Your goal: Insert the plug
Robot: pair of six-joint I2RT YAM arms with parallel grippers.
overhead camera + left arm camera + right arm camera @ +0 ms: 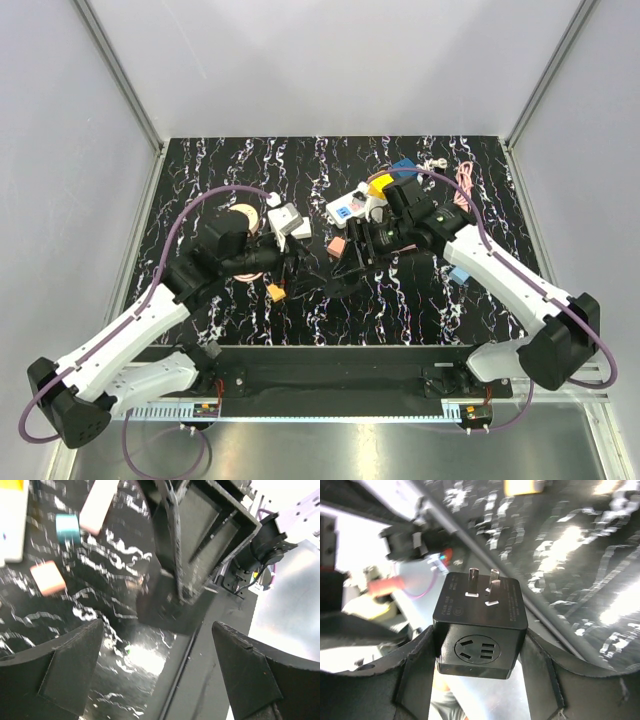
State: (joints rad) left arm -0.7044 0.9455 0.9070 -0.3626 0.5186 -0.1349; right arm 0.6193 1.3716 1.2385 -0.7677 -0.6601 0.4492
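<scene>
Black white-veined tabletop (420,300), above which the right gripper (479,655) clamps the black cube-shaped plug adapter (480,615) by its sides, the left gripper (160,670) facing the adapter wide open and empty; risk: the adapter may twist in that side grip as its prongs (482,587) are pushed home.

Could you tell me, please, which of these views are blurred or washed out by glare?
Left wrist view: the small pink block and the background smear with blur, and the right edge is washed out; only its own fingers look sharp. Right wrist view: the black cube-shaped plug adapter is crisp, while the black marbled table behind is soft with glare patches. Top external view: sharp, evenly lit.
</scene>
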